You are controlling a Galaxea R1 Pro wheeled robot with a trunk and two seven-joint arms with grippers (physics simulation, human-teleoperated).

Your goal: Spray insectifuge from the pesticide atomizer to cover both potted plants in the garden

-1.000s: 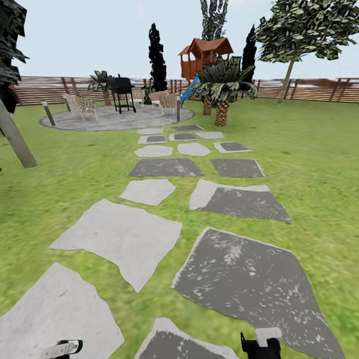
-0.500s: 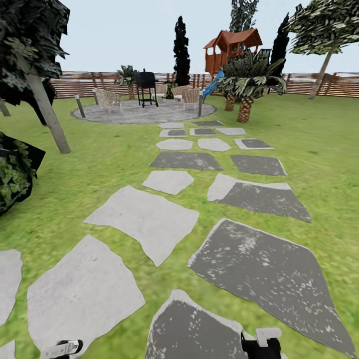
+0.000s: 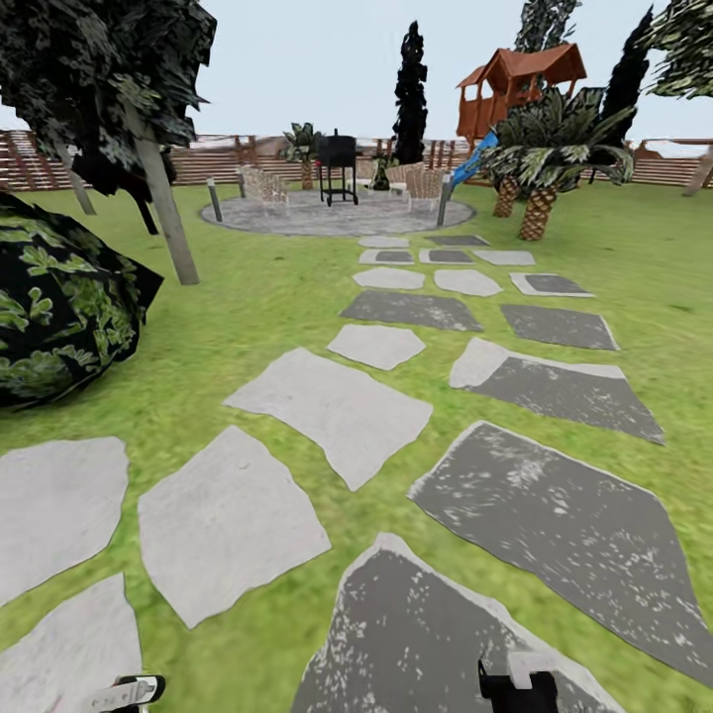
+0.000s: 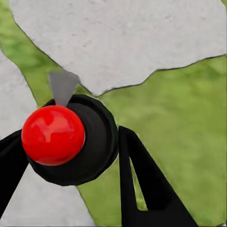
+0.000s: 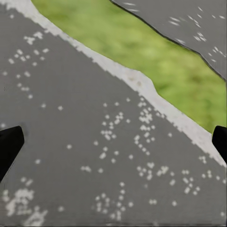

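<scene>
In the left wrist view my left gripper (image 4: 71, 156) is shut on the pesticide atomizer (image 4: 53, 135), a black round body with a red ball top and a grey nozzle, held between the black fingers (image 4: 137, 175). In the head view the left gripper (image 3: 124, 691) sits at the bottom edge. My right gripper (image 5: 113, 142) is open over a dark stepping stone (image 5: 94, 142), with nothing between its fingers; the head view has it at the bottom (image 3: 517, 683). The garden's lawn (image 3: 248, 297) stretches ahead. The two low potted plants are out of view.
Grey stepping stones (image 3: 332, 406) lead to a round paved patio (image 3: 337, 213) with a black grill (image 3: 337, 163) and chairs (image 3: 262, 183). A round dark bush (image 3: 59, 307) and a tree trunk (image 3: 163, 208) stand left. Palms (image 3: 540, 188) stand right, before a slatted fence (image 3: 218, 163).
The whole head view has swung left, so the path and patio sit further right in the picture and the dark bush has come into view. Both grippers keep their places.
</scene>
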